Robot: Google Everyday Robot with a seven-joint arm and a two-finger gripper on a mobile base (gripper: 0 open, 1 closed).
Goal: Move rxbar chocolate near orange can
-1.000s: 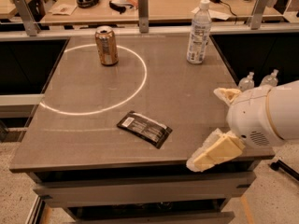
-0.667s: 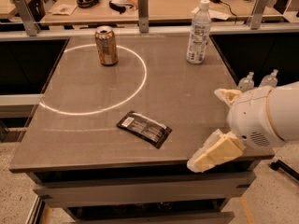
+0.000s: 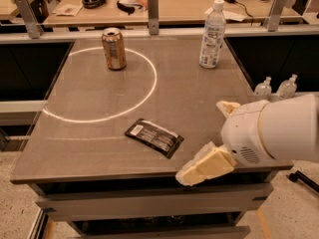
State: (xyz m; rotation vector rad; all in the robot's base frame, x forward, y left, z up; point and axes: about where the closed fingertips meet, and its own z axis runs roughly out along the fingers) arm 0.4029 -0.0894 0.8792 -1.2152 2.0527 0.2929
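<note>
The rxbar chocolate (image 3: 154, 137), a flat black wrapper with pale text, lies on the brown table (image 3: 99, 93) near its front edge. The orange can (image 3: 114, 49) stands upright at the far left, on the top of a white circle line. My gripper (image 3: 213, 137) is at the table's front right corner, to the right of the bar and apart from it. Its two cream fingers (image 3: 205, 165) are spread apart and hold nothing.
A clear water bottle (image 3: 212, 34) with a white cap stands at the table's far right. Two small bottles (image 3: 275, 87) sit beyond the right edge. A cluttered desk (image 3: 164, 4) runs behind the table, with metal posts (image 3: 152, 6) along it.
My gripper has shifted a little to the left, closer to the bar. The bar, can and bottle have not moved.
</note>
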